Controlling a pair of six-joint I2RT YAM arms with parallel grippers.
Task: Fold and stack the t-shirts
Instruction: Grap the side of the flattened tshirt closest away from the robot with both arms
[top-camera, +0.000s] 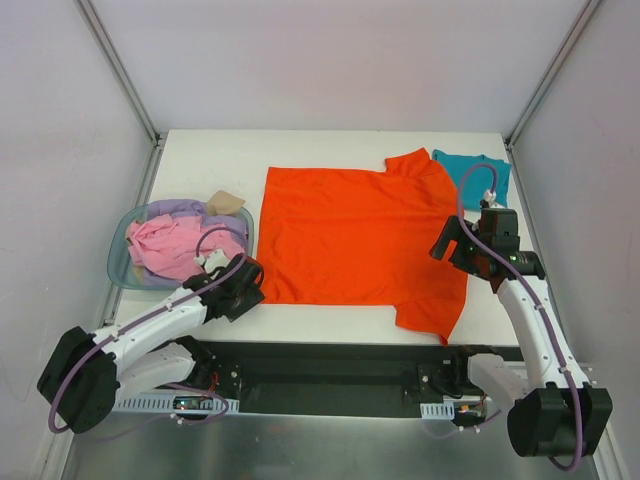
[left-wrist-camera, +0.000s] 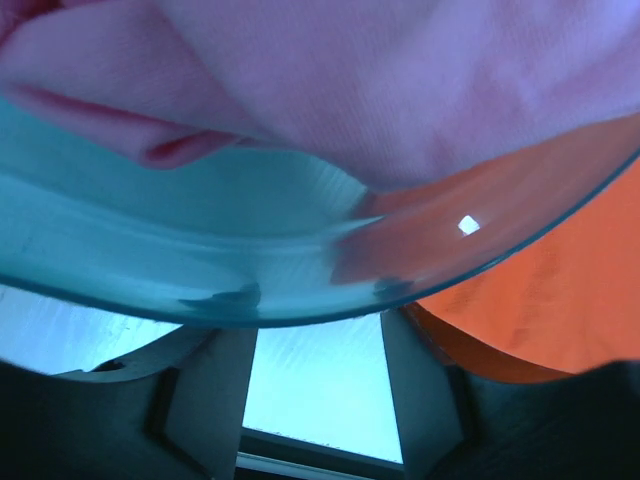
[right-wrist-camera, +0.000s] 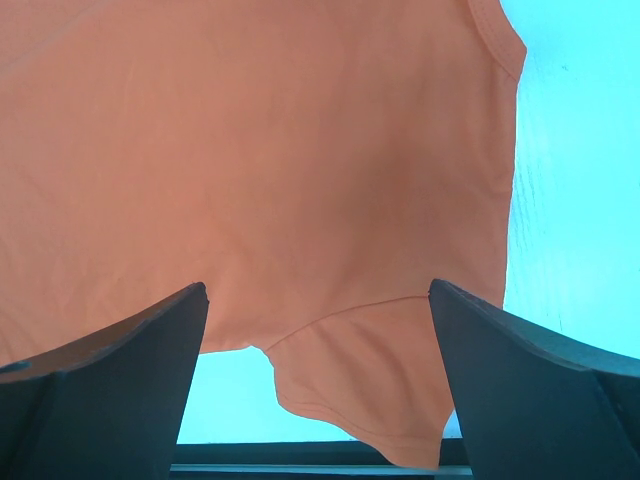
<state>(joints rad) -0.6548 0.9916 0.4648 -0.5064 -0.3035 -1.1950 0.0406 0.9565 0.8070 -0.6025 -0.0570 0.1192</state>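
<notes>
The left gripper (left-wrist-camera: 310, 345), jaws apart, faces the glossy curved basket (left-wrist-camera: 200, 255) rim; the right gripper (right-wrist-camera: 318, 290) gapes wide above the smooth orange shirt (right-wrist-camera: 250, 150).

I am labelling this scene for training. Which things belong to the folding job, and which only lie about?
Job: large orange-red cloth t-shirt; small teal cloth t-shirt; crumpled pink cloth garment; lavender cloth garment; tan cloth garment.
Lying about: translucent blue plastic basket; white table.

lavender t-shirt (top-camera: 176, 208) mostly buried, tan t-shirt (top-camera: 227, 202) part-hidden
</notes>
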